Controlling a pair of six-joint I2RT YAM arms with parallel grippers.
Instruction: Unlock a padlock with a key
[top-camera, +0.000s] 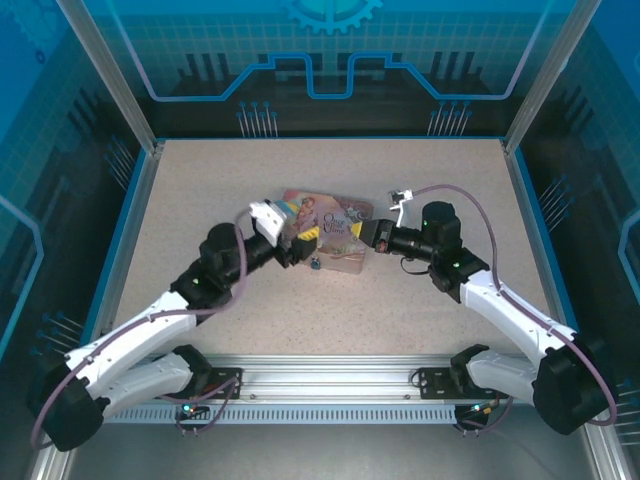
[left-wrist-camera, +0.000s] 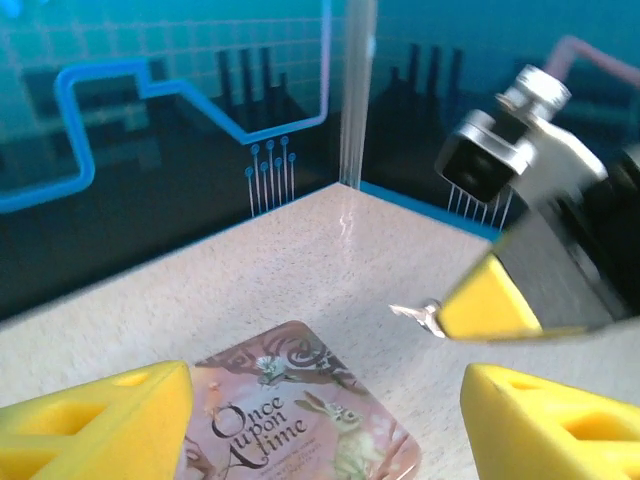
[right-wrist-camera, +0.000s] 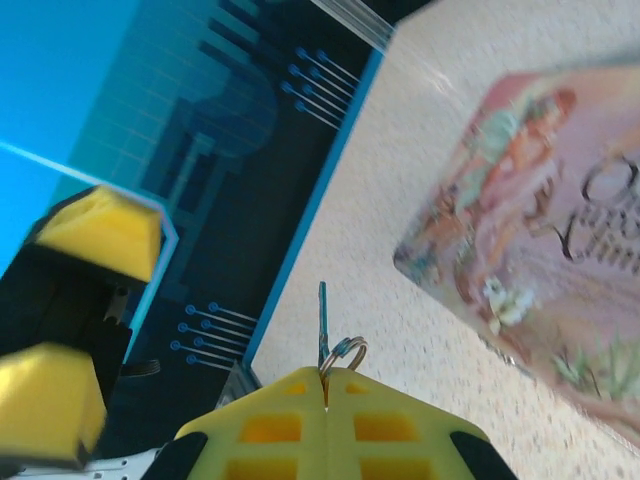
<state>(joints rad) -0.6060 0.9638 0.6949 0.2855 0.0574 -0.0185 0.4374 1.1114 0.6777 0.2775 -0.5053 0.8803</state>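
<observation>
The tiny blue padlock (top-camera: 313, 263) hangs at the near edge of the pink pictured tin (top-camera: 330, 222), just right of my left gripper (top-camera: 293, 248). That gripper (left-wrist-camera: 325, 420) stands open, its yellow fingers (left-wrist-camera: 110, 420) wide apart over the tin's lid (left-wrist-camera: 300, 410), with nothing between them. My right gripper (right-wrist-camera: 326, 375) is shut on the key (right-wrist-camera: 322, 318). The thin blade and a small ring stick out past the fingertips. In the left wrist view the key's tip (left-wrist-camera: 415, 314) points left from the right gripper's yellow fingers (left-wrist-camera: 490, 305), above the table beside the tin.
The tin (right-wrist-camera: 540, 230) sits mid-table between both arms. Blue walls with metal corner posts (left-wrist-camera: 355, 90) close off the back and sides. Bare speckled tabletop (top-camera: 200, 200) lies around the tin. The left gripper's fingers (right-wrist-camera: 95, 235) face the right wrist camera.
</observation>
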